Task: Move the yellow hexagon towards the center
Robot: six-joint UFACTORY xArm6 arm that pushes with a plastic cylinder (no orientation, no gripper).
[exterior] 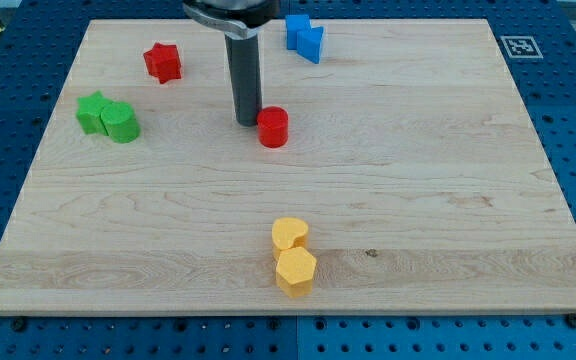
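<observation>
The yellow hexagon (296, 271) lies near the view's bottom edge of the wooden board (448, 180), a little right of the middle. A second yellow block (289, 234), heart-like in shape, touches it just above. My tip (247, 122) rests on the board well above them, just left of a red cylinder (273, 127) and close to or touching it. The dark rod (243, 75) rises from the tip to the view's top.
A red star (163, 62) sits at the upper left. A green star (93, 111) and a green cylinder (121, 122) stand together at the left. Two blue blocks (305, 36) lie at the top. A marker tag (519, 46) is in the top right corner.
</observation>
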